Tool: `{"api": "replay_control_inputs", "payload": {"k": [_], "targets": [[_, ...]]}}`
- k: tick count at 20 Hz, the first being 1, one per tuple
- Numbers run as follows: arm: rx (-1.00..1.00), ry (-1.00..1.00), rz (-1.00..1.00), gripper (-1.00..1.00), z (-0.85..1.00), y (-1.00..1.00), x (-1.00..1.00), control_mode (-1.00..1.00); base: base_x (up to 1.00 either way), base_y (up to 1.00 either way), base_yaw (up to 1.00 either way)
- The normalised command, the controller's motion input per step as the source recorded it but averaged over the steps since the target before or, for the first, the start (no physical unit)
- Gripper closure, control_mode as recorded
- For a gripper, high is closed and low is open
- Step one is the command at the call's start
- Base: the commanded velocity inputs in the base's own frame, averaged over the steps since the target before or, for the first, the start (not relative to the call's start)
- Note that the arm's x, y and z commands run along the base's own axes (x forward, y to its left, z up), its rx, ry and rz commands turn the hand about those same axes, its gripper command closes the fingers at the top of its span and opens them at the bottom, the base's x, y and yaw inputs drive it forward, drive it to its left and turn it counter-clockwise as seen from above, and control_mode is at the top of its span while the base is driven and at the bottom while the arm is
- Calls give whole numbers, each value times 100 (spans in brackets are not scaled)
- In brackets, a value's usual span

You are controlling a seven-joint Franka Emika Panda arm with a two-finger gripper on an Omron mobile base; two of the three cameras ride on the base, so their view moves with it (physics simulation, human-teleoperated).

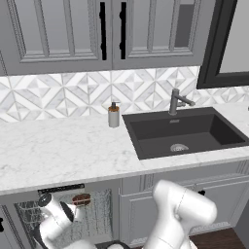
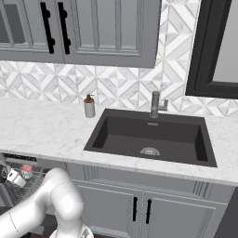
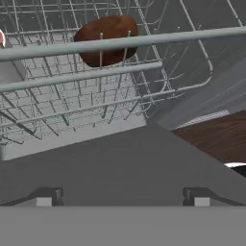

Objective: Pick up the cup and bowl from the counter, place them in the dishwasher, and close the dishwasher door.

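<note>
The dishwasher (image 1: 61,188) stands open under the counter (image 1: 63,151) at the lower left, its wire rack (image 1: 99,214) showing. The dark reddish-brown bowl (image 1: 81,199) sits in that rack; in the hand view the bowl (image 3: 106,41) lies behind the rack's front bars. A sliver of the cup's pink-and-white rim (image 3: 2,38) peeks in at the left edge, left of the bowl. My gripper (image 3: 121,201) is open and holds nothing. It hovers low over the lowered dishwasher door (image 3: 120,163), in front of the rack and apart from both dishes.
A soap dispenser (image 1: 114,115) stands on the counter left of the dark sink (image 1: 187,133) and its faucet (image 1: 176,101). Grey cabinets run under the sink. A strip of wooden floor (image 3: 216,137) shows beside the door.
</note>
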Motion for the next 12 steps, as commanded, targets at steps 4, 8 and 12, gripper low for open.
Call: {"api": "replay_control_inputs", "payload": {"k": [4, 8, 12], "targets": [[0, -10, 5, -100, 100, 40, -100, -100, 0, 0, 0], [2, 2, 0, -100, 100, -13, -100, -100, 0, 0, 0], [24, 0, 0, -100, 84, -67, -100, -100, 0, 0, 0]]}}
